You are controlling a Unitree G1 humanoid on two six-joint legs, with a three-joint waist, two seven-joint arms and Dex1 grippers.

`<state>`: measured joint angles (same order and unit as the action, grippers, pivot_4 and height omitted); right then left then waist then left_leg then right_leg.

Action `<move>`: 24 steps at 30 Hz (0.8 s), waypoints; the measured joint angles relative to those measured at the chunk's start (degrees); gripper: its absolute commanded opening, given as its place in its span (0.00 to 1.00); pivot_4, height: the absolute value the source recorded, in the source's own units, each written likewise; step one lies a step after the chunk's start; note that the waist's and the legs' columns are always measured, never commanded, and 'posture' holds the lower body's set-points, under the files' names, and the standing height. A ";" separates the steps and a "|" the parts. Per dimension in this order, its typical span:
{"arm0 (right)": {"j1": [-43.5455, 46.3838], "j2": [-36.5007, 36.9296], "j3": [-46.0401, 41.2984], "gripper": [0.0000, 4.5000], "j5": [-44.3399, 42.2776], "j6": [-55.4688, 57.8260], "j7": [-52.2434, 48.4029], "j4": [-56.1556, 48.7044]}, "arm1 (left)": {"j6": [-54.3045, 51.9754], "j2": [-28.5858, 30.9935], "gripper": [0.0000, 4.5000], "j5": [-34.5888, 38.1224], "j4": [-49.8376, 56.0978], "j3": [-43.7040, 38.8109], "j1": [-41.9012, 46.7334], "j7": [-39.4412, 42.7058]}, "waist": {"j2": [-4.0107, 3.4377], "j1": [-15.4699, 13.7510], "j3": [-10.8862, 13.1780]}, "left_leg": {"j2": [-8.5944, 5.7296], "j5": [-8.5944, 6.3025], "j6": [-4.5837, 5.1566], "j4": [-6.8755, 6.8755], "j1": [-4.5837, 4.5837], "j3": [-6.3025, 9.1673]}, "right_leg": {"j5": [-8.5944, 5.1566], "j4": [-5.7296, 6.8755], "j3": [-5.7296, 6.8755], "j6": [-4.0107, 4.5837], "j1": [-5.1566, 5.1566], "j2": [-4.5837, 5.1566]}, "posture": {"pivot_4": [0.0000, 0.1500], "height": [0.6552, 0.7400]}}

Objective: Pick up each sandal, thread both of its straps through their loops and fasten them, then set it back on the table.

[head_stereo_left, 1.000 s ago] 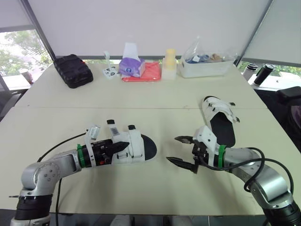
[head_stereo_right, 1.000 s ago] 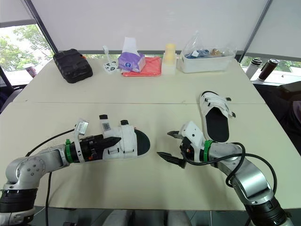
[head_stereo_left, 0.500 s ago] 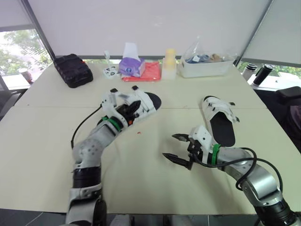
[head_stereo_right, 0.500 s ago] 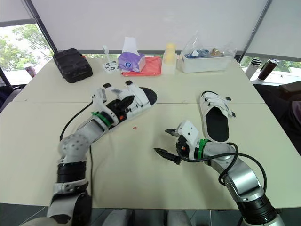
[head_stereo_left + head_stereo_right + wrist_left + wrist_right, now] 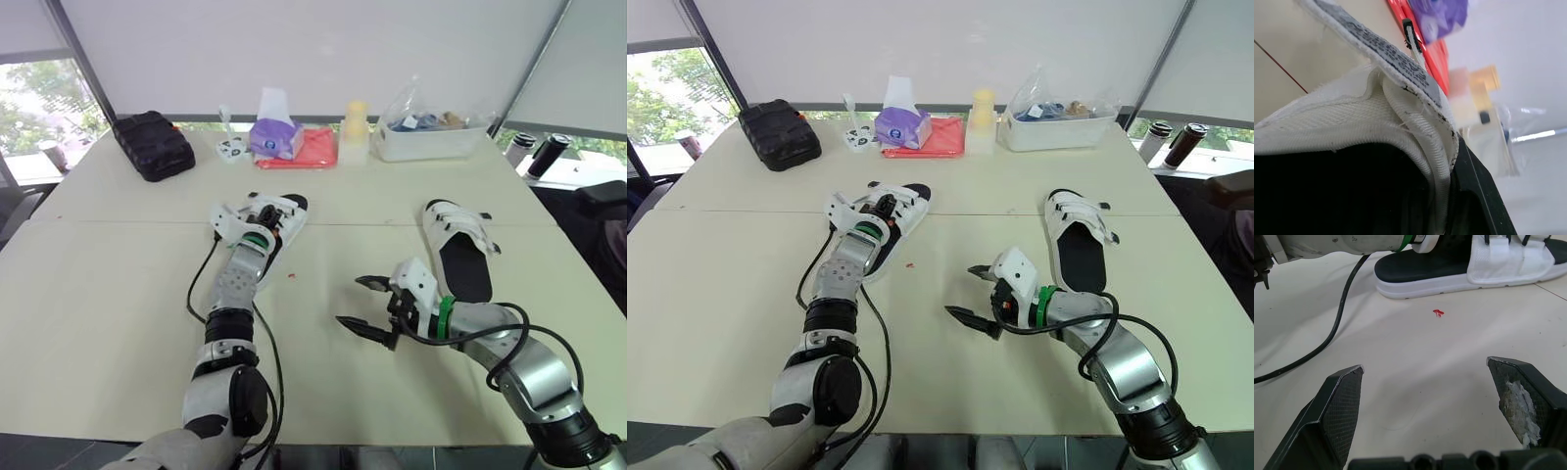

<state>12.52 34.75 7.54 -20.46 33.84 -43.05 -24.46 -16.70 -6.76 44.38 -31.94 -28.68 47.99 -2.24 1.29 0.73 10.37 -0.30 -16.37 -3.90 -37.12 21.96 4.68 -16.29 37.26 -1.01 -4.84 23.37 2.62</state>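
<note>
Left fingers point(image 5: 1476, 196): clamped on the white straps of the held sandal, with the fabric pressed right against the black finger. The arm is stretched far forward over the desk.
Right fingers point(image 5: 1337, 406): spread wide apart with nothing between them. They hover just above bare desk, tips pointing toward the held sandal.
Held sandal point(image 5: 281, 210): white straps and black footbed, sole down on the desk point(image 5: 118, 294). It lies in front of the tissue pack point(image 5: 275, 137) on the robot's side and apart from it, black toe end turned toward the pack.
Held sandal's straps: whether they are threaded or fastened cannot be told, as the wrist covers them.
Second sandal point(image 5: 460, 250): well to the right of the tissue pack and nearer the robot. It lies flat and sole down, with white straps across its far half and an open black footbed on the near half.
Red speck point(image 5: 291, 276): on the desk on the robot's side of the tissue pack, between the held sandal and the right fingers and closer to the sandal.
Black cable point(image 5: 201, 284): loops off the left arm onto the desk.
Black case point(image 5: 152, 145): well to the left of the tissue pack.
Red packet point(image 5: 306, 149): just beside the tissue pack on its right.
Yellow-capped bottle point(image 5: 354, 132): right of the tissue pack, past the red packet.
Clear tub point(image 5: 431, 132): farther right again in the same back row.
</note>
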 measured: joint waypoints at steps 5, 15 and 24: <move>-0.14 -0.14 0.05 0.98 0.13 0.00 0.40 0.00 | -0.50 -0.26 0.60 0.10 1.81 0.48 -2.93 2.22 | 0.00 -0.01 0.00 | 0.00 0.01 -0.01 -0.01 0.00 0.01 | 0.01 0.01 -0.01 -0.01 0.00 0.00 | 1.00 1.00; -0.93 -0.49 0.30 0.98 0.15 -0.08 0.75 0.00 | -15.05 2.88 0.99 2.02 21.84 6.26 -14.07 -1.20 | -0.05 0.26 -0.04 | 0.02 0.00 -0.01 -0.01 -0.19 0.03 | 0.03 0.15 -0.27 -0.05 -0.04 -0.02 | 1.00 1.00; -0.85 -4.56 -2.70 0.98 -3.57 1.72 2.80 0.17 | -29.27 24.01 0.99 -0.50 52.96 19.86 -33.40 7.55 | -0.08 0.05 -0.04 | 0.02 -0.07 0.13 -0.01 -0.34 0.01 | 0.03 0.27 -0.34 -0.04 -0.12 0.00 | 1.00 1.00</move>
<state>11.67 30.19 4.84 -24.03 35.56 -40.25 -24.30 -45.97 17.25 43.88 21.02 -8.82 14.59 5.31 1.21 0.78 10.33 -0.28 -16.45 -3.77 -37.12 21.62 4.69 -16.26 37.53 -1.35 -4.88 23.25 2.63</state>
